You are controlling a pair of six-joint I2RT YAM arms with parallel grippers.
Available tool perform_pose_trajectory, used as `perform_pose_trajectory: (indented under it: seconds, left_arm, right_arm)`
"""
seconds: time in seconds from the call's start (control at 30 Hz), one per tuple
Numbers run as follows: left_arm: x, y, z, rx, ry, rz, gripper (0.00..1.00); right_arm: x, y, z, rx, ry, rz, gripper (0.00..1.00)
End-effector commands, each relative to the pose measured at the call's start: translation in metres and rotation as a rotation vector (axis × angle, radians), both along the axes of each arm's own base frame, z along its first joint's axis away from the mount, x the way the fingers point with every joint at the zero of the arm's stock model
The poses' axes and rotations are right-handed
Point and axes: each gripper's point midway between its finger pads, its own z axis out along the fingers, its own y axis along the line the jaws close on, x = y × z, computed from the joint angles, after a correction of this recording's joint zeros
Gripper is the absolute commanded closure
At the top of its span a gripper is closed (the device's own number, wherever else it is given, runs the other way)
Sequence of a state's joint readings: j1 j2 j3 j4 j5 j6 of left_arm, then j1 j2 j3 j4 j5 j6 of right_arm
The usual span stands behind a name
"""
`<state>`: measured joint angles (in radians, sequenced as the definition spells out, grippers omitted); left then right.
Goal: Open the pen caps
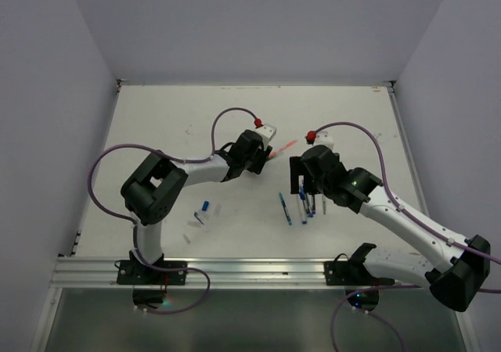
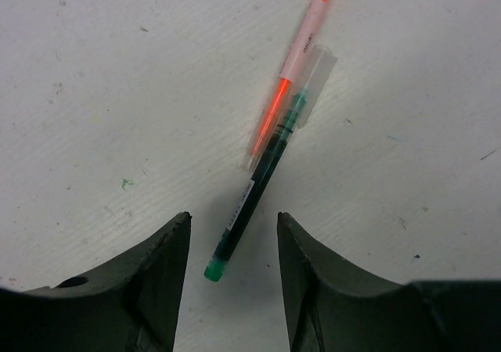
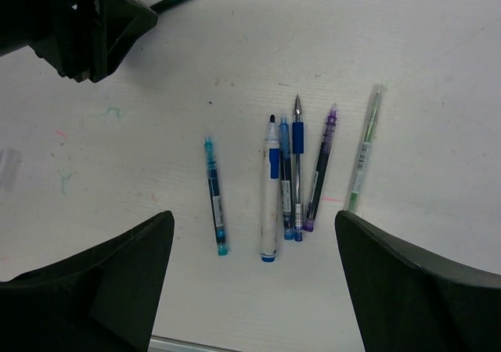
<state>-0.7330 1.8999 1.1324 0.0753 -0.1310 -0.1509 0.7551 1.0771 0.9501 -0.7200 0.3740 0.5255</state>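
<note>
Right wrist view has six pens [image 3: 270, 188] mid-frame, seemingly uncapped; loose caps [image 1: 205, 206] lie lower left in the top view. My left jaws and right jaws stand apart, empty. I judge the green pen [image 2: 249, 195] and orange pen [image 2: 274, 113] are yet to open.

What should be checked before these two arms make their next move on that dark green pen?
1. Left hand open, holding nothing: ok.
2. Green pen has its near end between that hand's fingers: ok.
3. Clear cap sits on the green pen's far end: ok, seemingly.
4. Orange pen apart from the green pen: not ok, it lies against it.
5. Right hand open and free to help: ok.
6. Pens beneath the right hand all uncapped: cannot tell.
</note>
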Motion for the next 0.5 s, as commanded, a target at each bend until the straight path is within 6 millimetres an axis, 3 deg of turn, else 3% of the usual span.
perform_pose_trajectory:
  seconds: [0.0, 0.27, 0.37, 0.4, 0.47]
  left_arm:
    - [0.014, 0.006, -0.003, 0.051, -0.031, 0.025, 0.5]
    - [0.008, 0.005, -0.027, 0.068, 0.011, 0.004, 0.58]
    - [0.005, 0.003, -0.033, 0.063, 0.032, -0.005, 0.72]
    - [0.004, 0.003, -0.035, 0.063, 0.04, -0.007, 0.82]
    - [0.0, 0.002, -0.039, 0.061, 0.06, -0.018, 0.92]
  right_arm:
    - [0.002, 0.001, 0.007, 0.029, -0.006, -0.025, 0.12]
    - [0.001, -0.005, 0.009, 0.034, -0.023, -0.048, 0.09]
    - [0.002, -0.006, 0.01, 0.031, -0.027, -0.053, 0.05]
    - [0.003, -0.008, 0.011, 0.026, -0.03, -0.061, 0.01]
    - [0.003, -0.008, 0.011, 0.022, -0.03, -0.063, 0.02]
